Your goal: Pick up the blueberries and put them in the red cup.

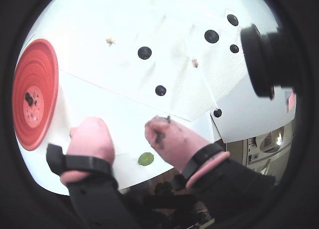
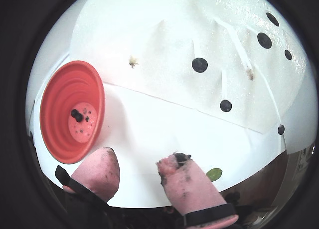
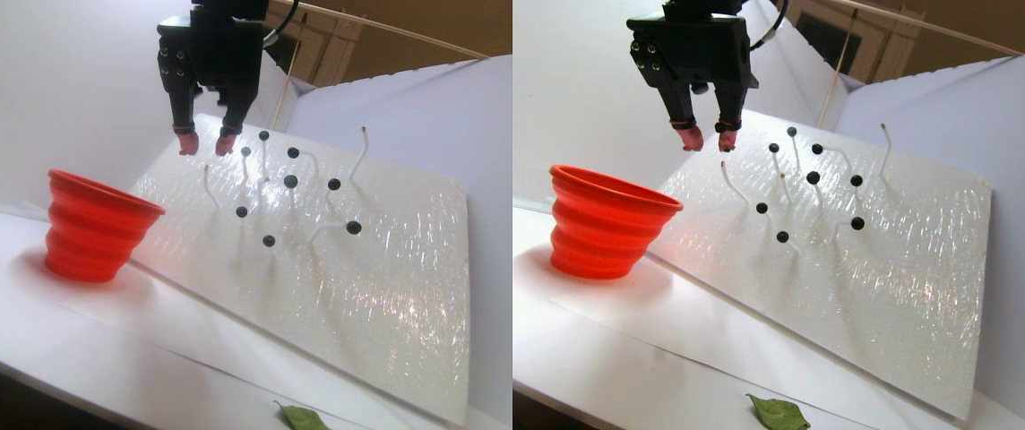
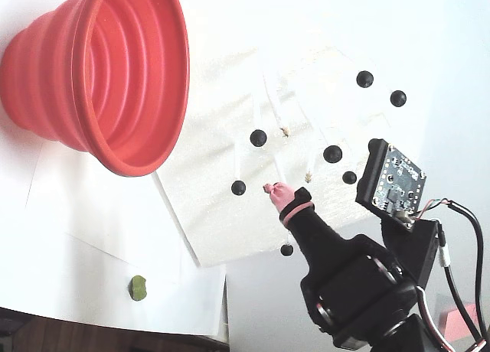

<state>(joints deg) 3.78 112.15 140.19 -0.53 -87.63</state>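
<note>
On the white table the red cup stands upright, its wide mouth up and its narrow base down, so its long axis runs vertical. It sits just beside the lower left edge of a tilted, glittery white board. Two dark berries lie on the cup's floor in a wrist view.

The other blueberries sit on the tips of thin white stalks that rise from the board; eight show there in the stereo pair view, spread across its upper half, apart from each other.

The gripper hangs above the board's upper left corner, fingers pointing down, higher than the cup and up and to the right of its rim. Its two pink, stained fingertips stand apart with a clear gap, and nothing is between them.

A green leaf lies flat on the table near the front edge.
</note>
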